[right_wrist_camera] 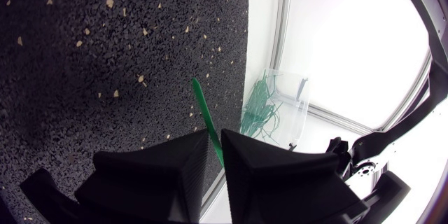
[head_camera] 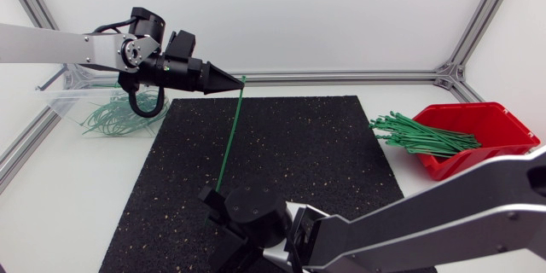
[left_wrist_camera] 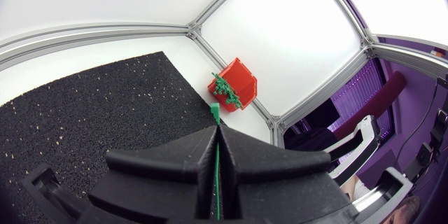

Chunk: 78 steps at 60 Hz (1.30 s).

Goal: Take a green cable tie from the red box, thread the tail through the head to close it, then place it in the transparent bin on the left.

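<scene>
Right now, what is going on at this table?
The two arms hold one green cable tie between them, above the black mat. The left fingers are shut on its head end, the right fingers on its tail end. The tie is straight, not yet closed. More ties lie in the red box; closed ones lie in the clear bin.

The white table (head_camera: 77, 188) holds a black mat (head_camera: 281, 145) in the middle, a red box (head_camera: 499, 119) at 3 o'clock and a clear bin (head_camera: 61, 99) at 10 o'clock.
</scene>
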### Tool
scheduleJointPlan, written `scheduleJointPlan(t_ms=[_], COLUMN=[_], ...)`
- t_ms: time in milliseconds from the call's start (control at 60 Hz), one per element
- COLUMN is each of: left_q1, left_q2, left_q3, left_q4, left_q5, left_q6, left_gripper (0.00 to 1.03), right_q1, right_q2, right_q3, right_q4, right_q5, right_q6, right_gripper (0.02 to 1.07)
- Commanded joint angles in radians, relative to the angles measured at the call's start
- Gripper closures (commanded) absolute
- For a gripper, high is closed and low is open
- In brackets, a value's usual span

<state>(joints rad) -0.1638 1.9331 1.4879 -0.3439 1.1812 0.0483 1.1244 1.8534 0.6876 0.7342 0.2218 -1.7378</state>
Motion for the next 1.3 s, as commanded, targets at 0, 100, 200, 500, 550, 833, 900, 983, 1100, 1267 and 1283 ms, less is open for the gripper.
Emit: scheduleJointPlan(t_ms=[0,100,200,500,550,833,900,983,1100,1267,1283], left_q1=[0.006,0.003,0.003,0.010,0.015,0.018,0.024,0.024,0.037,0.064,0.067], left_q2=[0.029,0.029,0.029,0.027,0.026,0.021,0.021,0.021,0.024,0.029,0.029], left_q3=[0.028,0.028,0.023,0.026,0.026,0.021,0.018,0.012,0.011,0.009,0.009], left_q4=[-0.010,-0.010,-0.010,-0.010,-0.010,-0.032,-0.037,-0.046,-0.064,-0.112,-0.122], left_q5=[0.015,0.015,0.015,0.015,0.015,0.026,0.029,0.031,0.032,0.038,0.038], left_q6=[-0.011,-0.010,-0.004,-0.002,-0.004,-0.015,-0.015,-0.007,0.007,0.051,0.062], left_gripper=[1.00,1.00,1.00,1.00,1.00,1.00,1.00,1.00,1.00,1.00,1.00], right_q1=[0.008,0.009,0.011,0.006,0.005,-0.044,-0.057,-0.086,-0.109,-0.178,-0.186], right_q2=[0.000,0.000,0.000,-0.006,-0.017,0.010,0.035,0.101,0.127,0.173,0.175], right_q3=[-0.014,-0.014,-0.011,-0.020,-0.030,-0.069,-0.069,-0.062,-0.043,0.016,0.024], right_q4=[0.016,0.016,0.018,0.028,0.028,0.116,0.162,0.261,0.261,0.266,0.266], right_q5=[0.002,0.001,0.004,0.007,0.007,-0.009,-0.018,-0.041,-0.055,-0.088,-0.091], right_q6=[-0.035,-0.039,-0.039,-0.034,-0.034,-0.066,-0.088,-0.147,-0.170,-0.238,-0.243], right_gripper=[0.89,0.97,0.97,0.62,0.57,0.44,0.44,0.44,0.44,0.45,0.45])
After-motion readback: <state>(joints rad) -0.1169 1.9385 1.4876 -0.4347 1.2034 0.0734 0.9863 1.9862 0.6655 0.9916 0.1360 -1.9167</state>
